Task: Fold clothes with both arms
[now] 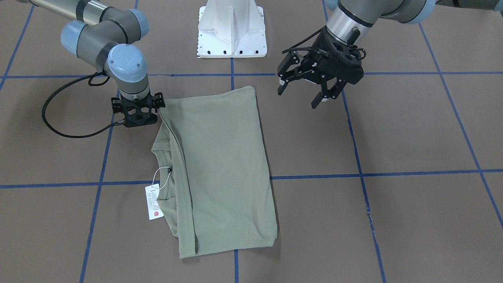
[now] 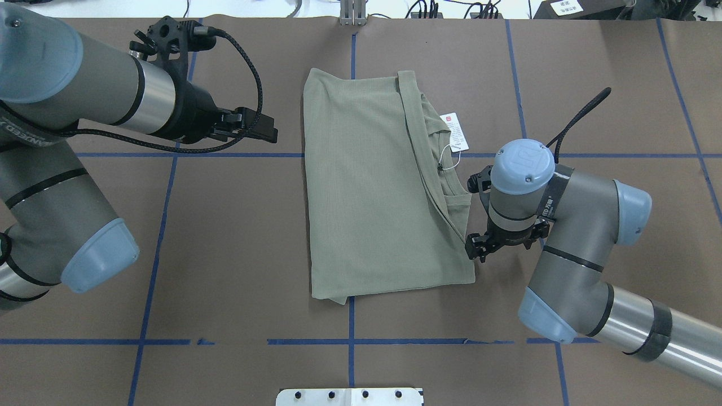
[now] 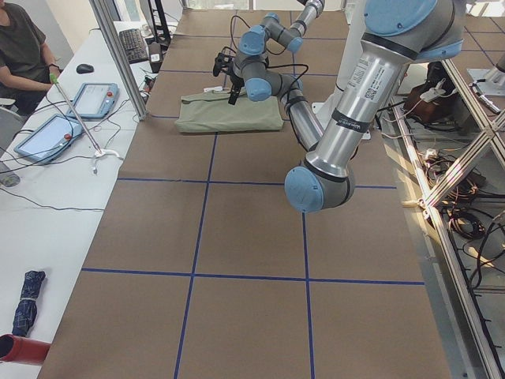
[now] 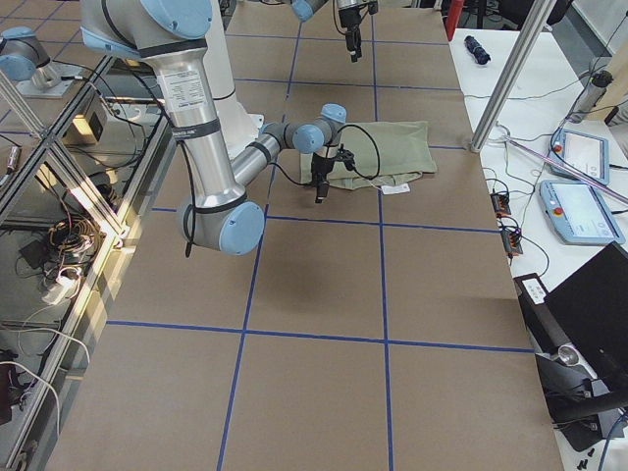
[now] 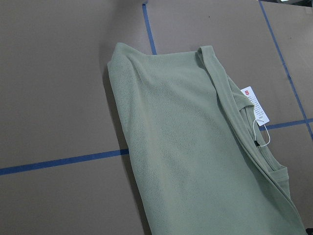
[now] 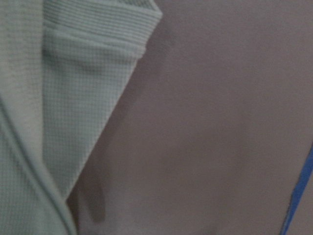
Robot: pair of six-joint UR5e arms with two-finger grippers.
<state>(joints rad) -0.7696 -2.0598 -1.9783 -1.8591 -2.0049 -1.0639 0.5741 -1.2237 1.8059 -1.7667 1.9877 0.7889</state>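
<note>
Jaws on the two grippers, how do they stand?
— Left gripper (image 1: pixel 299 96), upper right of the front view: spread wide, empty, well apart from the cloth. Right gripper (image 1: pixel 135 112), upper left: pointing down just beside the shirt's upper-left corner, its jaws spread wide too, and empty.
— And the clothes?
— One sage-green shirt (image 1: pixel 220 169), folded to a long rectangle mid-frame on the table (image 1: pixel 393 137), with one white hang tag (image 1: pixel 153 201) lying at its left edge by the collar
</note>
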